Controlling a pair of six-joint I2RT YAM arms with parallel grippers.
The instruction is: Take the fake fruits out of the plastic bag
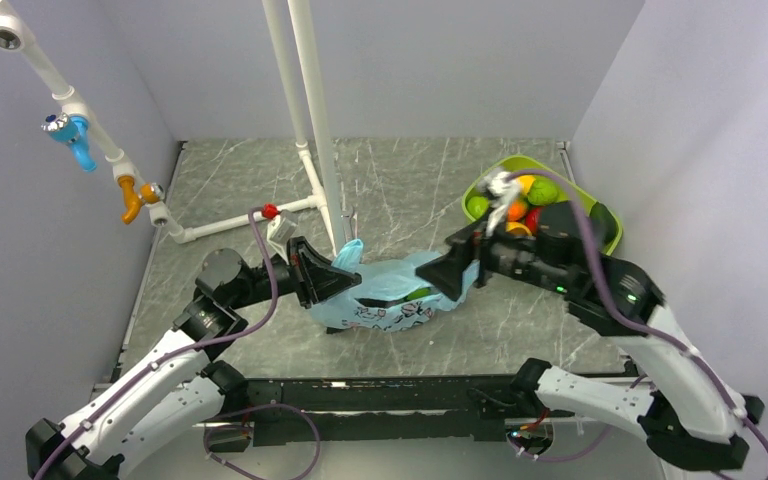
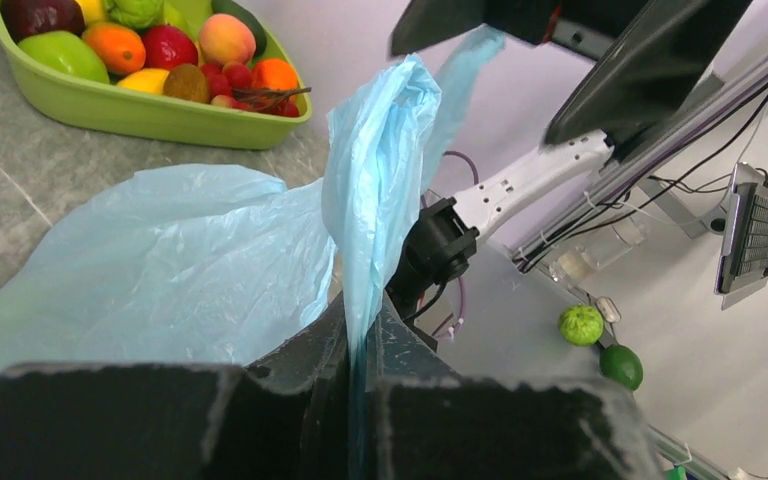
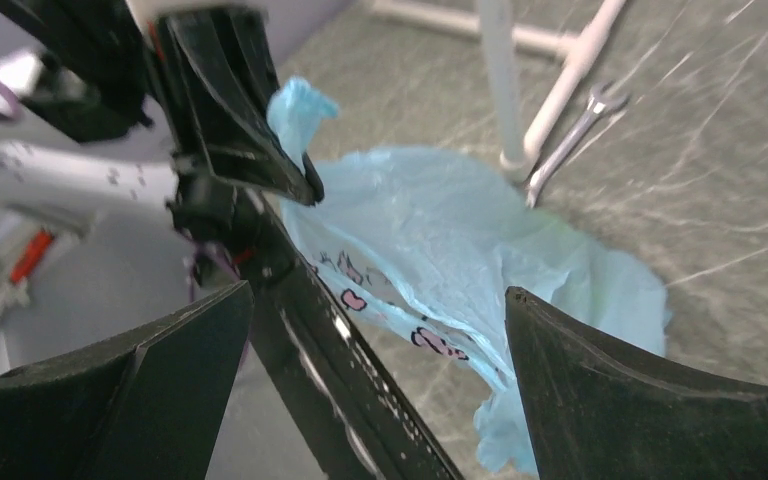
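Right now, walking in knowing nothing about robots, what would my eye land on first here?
Probably the light-blue plastic bag lying in the middle of the table, one end pinched up in the left gripper while the right gripper hangs open at its other end. Next, the lime-green tray heaped with bright fake fruits in the table's far right corner.

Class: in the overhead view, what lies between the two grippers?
The plastic bag lies between the left gripper and right gripper, a green fruit peeking out; the top external view shows it.
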